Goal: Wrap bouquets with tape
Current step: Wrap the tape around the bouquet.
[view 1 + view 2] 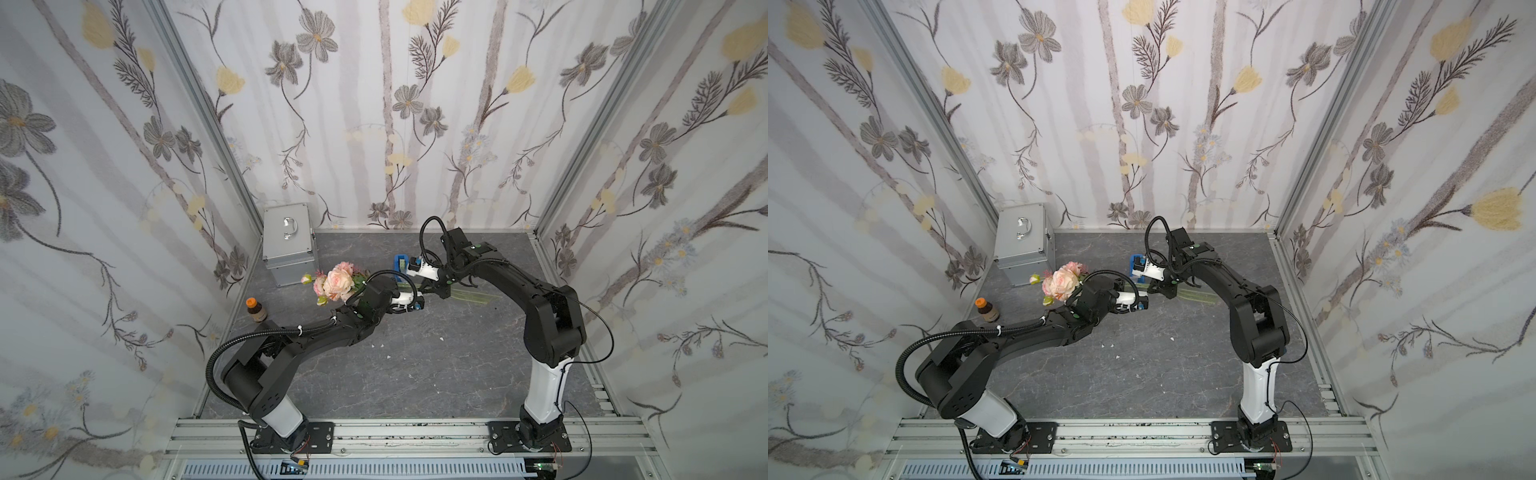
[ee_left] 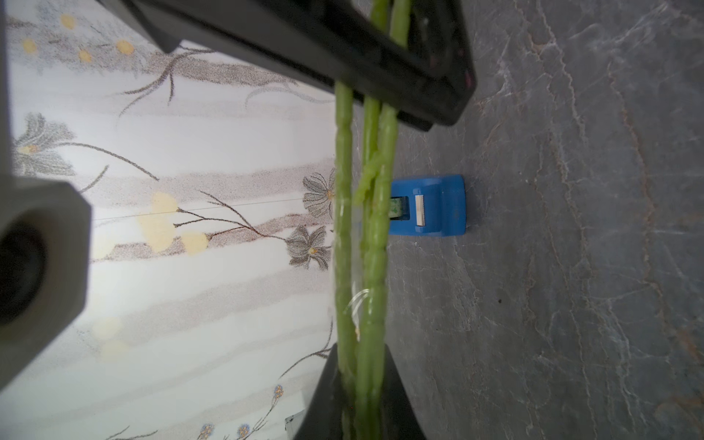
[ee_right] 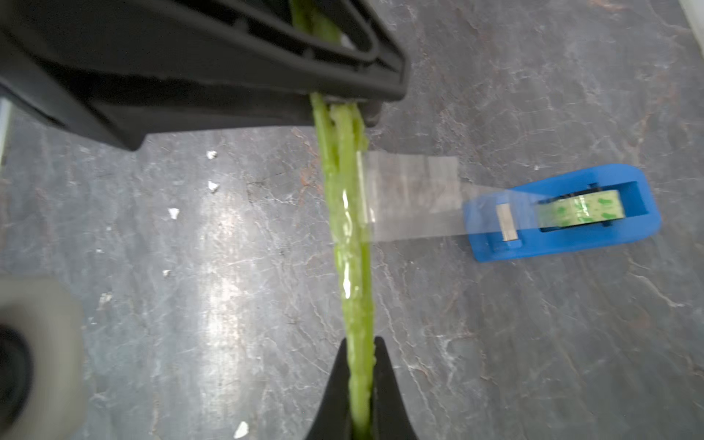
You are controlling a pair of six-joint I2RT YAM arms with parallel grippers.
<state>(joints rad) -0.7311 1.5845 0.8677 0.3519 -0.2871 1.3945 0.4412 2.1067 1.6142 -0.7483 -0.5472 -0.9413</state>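
The bouquets point(image 1: 336, 282) point(image 1: 1061, 283), pink flowers on long green stems point(image 2: 373, 247) point(image 3: 350, 228), hang above the table between both arms. My left gripper point(image 2: 360, 381) point(image 1: 420, 296) is opening around the stems near the flower end. Further along, towards the stem ends, my right gripper point(image 3: 361, 365) point(image 1: 434, 290) is shut on the same stems. The tape sits in a blue dispenser point(image 3: 564, 213) point(image 2: 430, 205) point(image 1: 401, 266) point(image 1: 1136, 266) on the table behind the stems. A clear strip point(image 3: 411, 198) runs from the roll to the stems and sticks to them between the two grippers.
A silver case point(image 1: 289, 245) stands in the back left corner. A brown bottle with an orange cap point(image 1: 257, 309) stands by the left wall. Small white scraps point(image 1: 380, 345) lie mid-table. Papered walls close in three sides.
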